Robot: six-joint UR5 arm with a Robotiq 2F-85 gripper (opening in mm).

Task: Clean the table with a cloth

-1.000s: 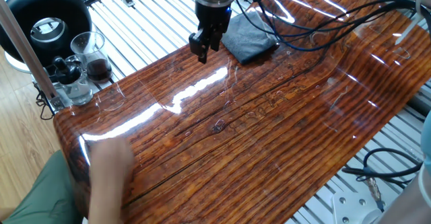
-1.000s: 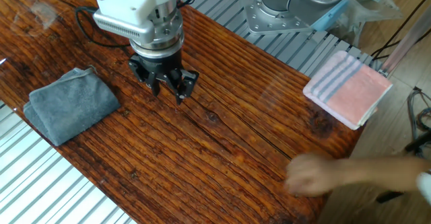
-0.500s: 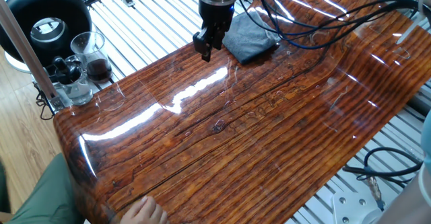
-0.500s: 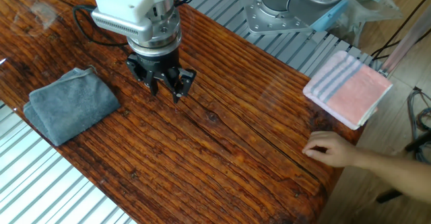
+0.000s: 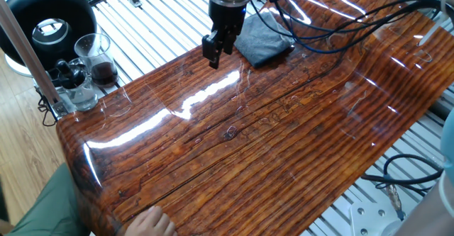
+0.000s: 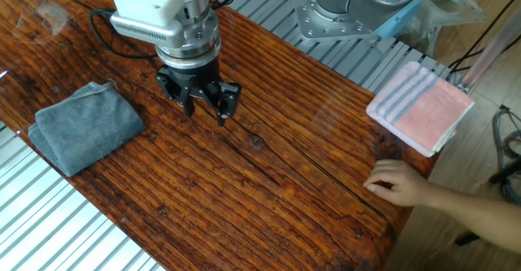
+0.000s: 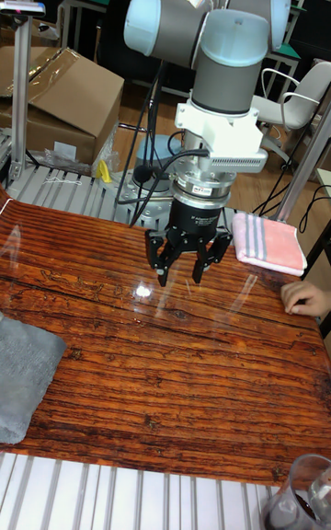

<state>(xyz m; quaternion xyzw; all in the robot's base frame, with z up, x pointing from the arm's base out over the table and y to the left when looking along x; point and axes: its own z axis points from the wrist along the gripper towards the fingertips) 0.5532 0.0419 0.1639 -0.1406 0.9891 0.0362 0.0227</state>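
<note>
The cloth [image 5: 262,41] is a folded blue-grey towel lying near one long edge of the glossy reddish-brown table [image 5: 269,144]. The other fixed view has the cloth [image 6: 85,128] at the left, and in the tall view the cloth [image 7: 23,374] is cut off by the left border. My gripper [image 5: 213,55] hangs well above the wood beside the cloth, a short gap apart from it. In the other fixed view the gripper [image 6: 205,112] points straight down. The tall view shows the gripper [image 7: 179,277] with its fingers spread open and nothing between them.
A pink striped towel [image 6: 419,108] lies at a table corner, with a person's hand [image 6: 395,181] resting on the edge near it. Glass cups [image 5: 96,55] and a black round appliance [image 5: 46,16] stand off the table end. Cables [image 5: 340,23] trail across the far corner.
The person's hand has drawn back from over the wood to the table edge. My gripper has shifted only slightly and stays open beside the cloth.
</note>
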